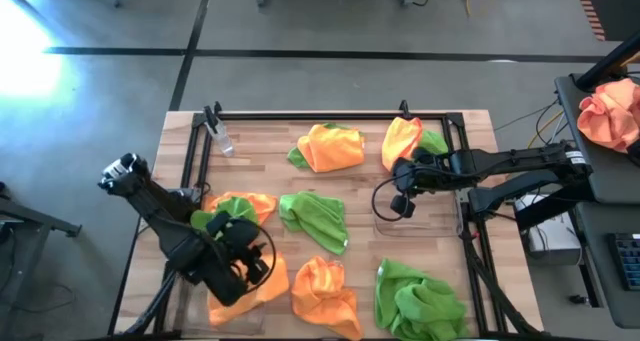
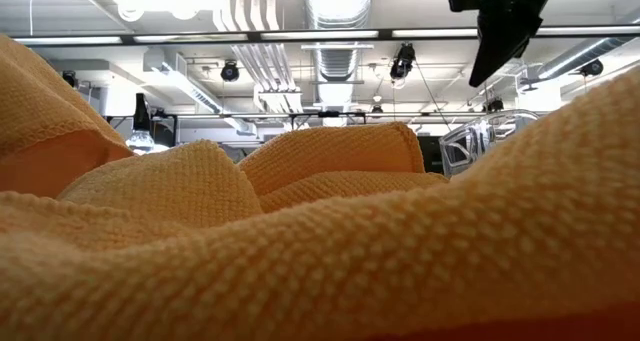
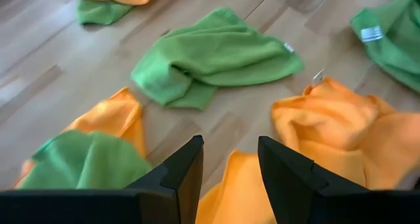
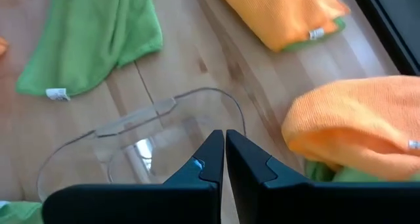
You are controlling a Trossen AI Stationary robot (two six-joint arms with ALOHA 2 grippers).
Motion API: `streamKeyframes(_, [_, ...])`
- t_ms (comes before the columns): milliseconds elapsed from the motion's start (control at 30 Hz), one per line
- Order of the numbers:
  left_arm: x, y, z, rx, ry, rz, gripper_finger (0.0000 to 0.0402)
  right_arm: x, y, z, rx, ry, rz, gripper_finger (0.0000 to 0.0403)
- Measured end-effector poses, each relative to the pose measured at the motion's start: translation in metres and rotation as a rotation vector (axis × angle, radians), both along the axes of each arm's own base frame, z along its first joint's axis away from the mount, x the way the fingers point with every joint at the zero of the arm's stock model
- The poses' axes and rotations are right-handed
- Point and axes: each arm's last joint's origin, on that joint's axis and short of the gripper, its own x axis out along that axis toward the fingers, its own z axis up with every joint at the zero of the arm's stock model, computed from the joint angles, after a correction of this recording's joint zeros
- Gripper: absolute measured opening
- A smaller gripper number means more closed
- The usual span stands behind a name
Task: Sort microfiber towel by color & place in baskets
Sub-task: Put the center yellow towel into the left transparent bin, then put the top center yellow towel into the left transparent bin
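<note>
Orange and lime green towels lie scattered on the wooden table. My left gripper [image 1: 248,259] [image 3: 230,175] is open, high above an orange towel [image 1: 268,281] [image 3: 230,198] near the table's near left corner. Beside that towel a green towel [image 3: 85,161] lies on another orange one. My right gripper [image 1: 400,203] [image 4: 224,152] is shut over the rim of a see-through basket [image 1: 440,226] [image 4: 131,122] right of centre, which holds no towel. In the low view an orange towel [image 2: 320,241] fills the lower half of the picture, with a basket [image 2: 490,136] behind it.
Other towels: green at centre [image 1: 315,216], orange at the near edge [image 1: 325,291], green at near right [image 1: 420,296], orange over green at far centre [image 1: 330,146], and another such pair [image 1: 405,141]. A peach cloth [image 1: 612,111] lies off the table, right. A small clear bottle [image 1: 220,139] lies far left.
</note>
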Motion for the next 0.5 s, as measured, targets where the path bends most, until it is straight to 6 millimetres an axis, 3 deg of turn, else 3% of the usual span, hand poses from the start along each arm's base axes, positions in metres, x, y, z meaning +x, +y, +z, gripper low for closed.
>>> streamKeyframes(267, [0.016, 0.034, -0.013, -0.009, -0.121, -0.075, 0.0131, 0.001, 0.001, 0.000, -0.005, 0.006, 0.052, 0.0013])
streamKeyframes(500, [-0.002, 0.067, -0.023, -0.035, -0.255, -0.078, 0.0131, 0.003, 0.001, 0.002, -0.003, -0.023, 0.052, 0.0013])
